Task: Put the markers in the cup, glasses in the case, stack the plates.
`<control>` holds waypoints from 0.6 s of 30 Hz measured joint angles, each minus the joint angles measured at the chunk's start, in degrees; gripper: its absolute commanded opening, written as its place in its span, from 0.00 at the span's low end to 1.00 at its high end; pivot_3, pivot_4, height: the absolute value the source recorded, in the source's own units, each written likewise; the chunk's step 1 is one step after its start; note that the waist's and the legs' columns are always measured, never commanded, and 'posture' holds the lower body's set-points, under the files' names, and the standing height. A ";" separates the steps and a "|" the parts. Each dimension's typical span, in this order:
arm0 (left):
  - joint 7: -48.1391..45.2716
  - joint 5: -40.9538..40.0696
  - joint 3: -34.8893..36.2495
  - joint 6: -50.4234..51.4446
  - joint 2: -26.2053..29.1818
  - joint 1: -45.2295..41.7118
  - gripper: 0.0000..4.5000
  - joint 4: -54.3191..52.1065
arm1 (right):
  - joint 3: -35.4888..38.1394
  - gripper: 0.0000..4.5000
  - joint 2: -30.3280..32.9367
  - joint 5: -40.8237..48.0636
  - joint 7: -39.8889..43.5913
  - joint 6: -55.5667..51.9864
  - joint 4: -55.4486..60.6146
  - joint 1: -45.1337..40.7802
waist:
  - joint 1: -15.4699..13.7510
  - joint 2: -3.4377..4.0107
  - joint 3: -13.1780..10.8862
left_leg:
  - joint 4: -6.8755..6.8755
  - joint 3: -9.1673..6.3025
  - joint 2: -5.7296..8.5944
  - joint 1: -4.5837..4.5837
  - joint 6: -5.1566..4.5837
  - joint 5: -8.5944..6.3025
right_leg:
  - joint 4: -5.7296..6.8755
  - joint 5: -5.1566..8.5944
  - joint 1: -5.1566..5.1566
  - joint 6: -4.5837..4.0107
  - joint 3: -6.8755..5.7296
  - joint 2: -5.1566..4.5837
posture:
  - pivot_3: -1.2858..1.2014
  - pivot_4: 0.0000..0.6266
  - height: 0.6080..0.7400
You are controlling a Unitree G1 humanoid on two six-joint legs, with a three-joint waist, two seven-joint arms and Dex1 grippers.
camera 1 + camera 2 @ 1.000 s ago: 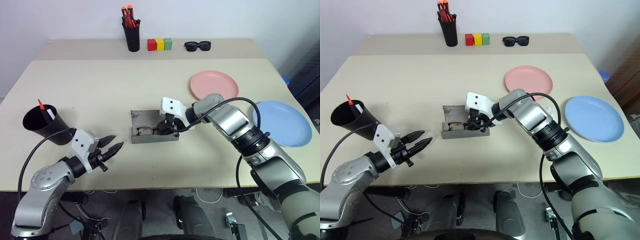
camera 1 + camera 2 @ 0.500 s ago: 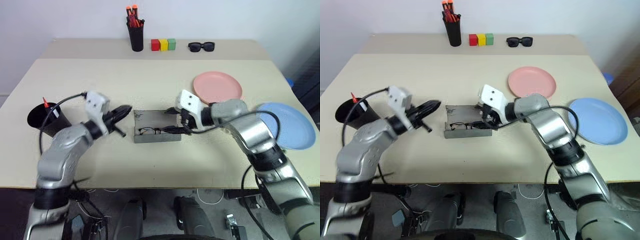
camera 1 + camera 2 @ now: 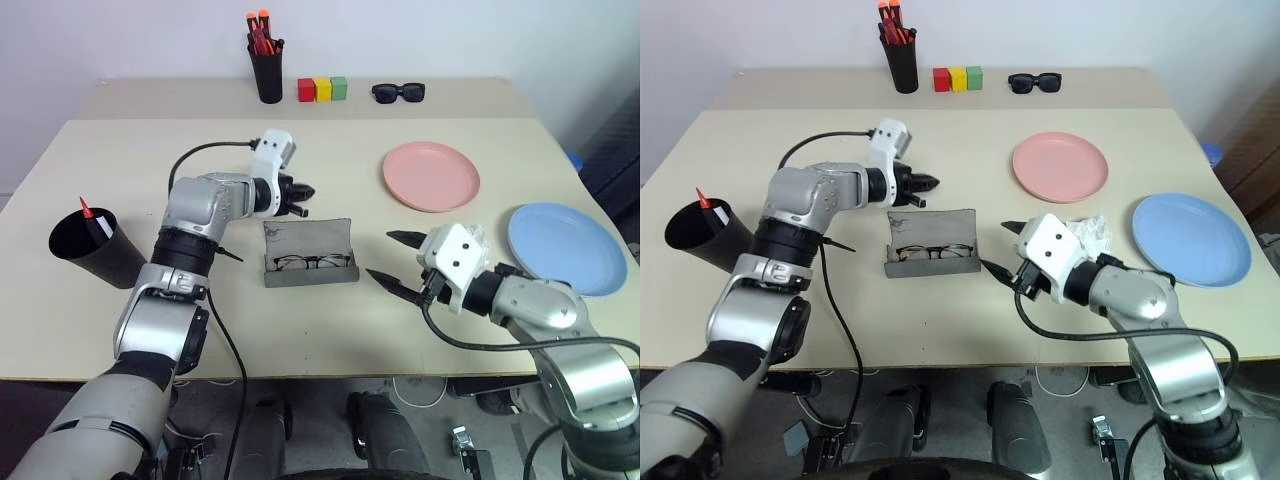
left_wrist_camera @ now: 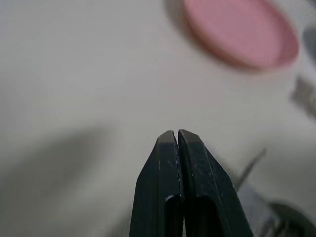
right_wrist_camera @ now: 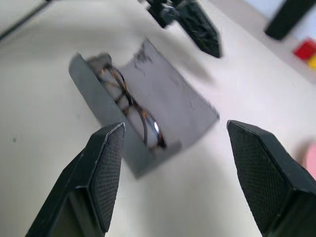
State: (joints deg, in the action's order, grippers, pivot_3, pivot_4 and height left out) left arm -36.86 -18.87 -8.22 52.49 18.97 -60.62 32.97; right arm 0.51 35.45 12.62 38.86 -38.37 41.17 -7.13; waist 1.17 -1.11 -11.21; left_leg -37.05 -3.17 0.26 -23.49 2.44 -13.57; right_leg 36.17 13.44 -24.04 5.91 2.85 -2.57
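- Your left gripper [image 3: 303,189], fingers pressed together and empty, sits just behind the case [image 3: 310,255] lid: nudge it down over the glasses [image 3: 312,263].
- Keep the right gripper [image 3: 396,259], spread wide and empty, beside the case.

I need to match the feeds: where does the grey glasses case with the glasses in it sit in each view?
Left eye view: grey case at table centre, lid open, glasses inside.
Right eye view: case left of centre.
Right wrist view: case between the right gripper's open fingers.
Left wrist view: cannot tell; a blurred grey edge past the shut left gripper.
Shared landmark: pink plate.
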 measured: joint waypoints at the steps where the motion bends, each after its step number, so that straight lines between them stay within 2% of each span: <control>1: -1.31 0.46 -0.94 0.64 -0.03 -0.20 0.01 1.41 | 0.30 0.74 -0.09 0.01 -0.77 -0.24 0.27 0.43 | 0.05 0.00 0.00 | 0.00 0.00 0.00 0.00 0.00 0.00 | 0.00 0.00 0.00 0.00 0.00 0.00 | 0.52 0.24 1.00; 7: -8.07 1.52 -3.47 3.78 1.68 0.11 0.01 0.64 | 1.08 0.74 -0.61 0.14 -4.05 -0.85 1.21 1.16 | -0.06 -0.01 -0.01 | 0.01 -0.01 -0.01 -0.02 0.00 0.00 | 0.00 0.00 -0.01 -0.01 0.01 -0.02 | 0.52 0.24 1.00; 11: -10.59 1.24 -3.73 5.83 3.94 4.06 0.01 -7.11 | 2.50 0.74 -0.65 1.28 -4.70 -0.83 1.17 1.01 | -0.10 0.00 0.00 | 0.01 -0.01 -0.02 -0.01 0.00 0.00 | 0.01 0.00 -0.01 -0.01 0.03 -0.03 | 0.52 0.24 1.00; 18: -12.09 -1.51 -3.91 9.34 9.50 15.52 0.01 -27.91 | 3.43 0.74 -0.70 4.85 -3.69 -0.11 -1.22 0.05 | -0.13 0.02 0.01 | 0.01 -0.01 -0.06 0.03 0.00 0.00 | 0.04 0.01 0.01 -0.03 0.04 -0.02 | 0.52 0.24 1.00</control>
State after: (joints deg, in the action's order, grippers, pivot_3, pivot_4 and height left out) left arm -48.96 -20.38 -12.13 61.83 28.47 -45.10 5.06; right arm 3.95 34.75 17.47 35.16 -38.48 39.95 -7.08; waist 1.04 -1.09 -11.20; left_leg -37.04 -3.18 0.20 -23.46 2.45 -13.57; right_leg 36.21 13.45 -24.03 5.88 2.89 -2.59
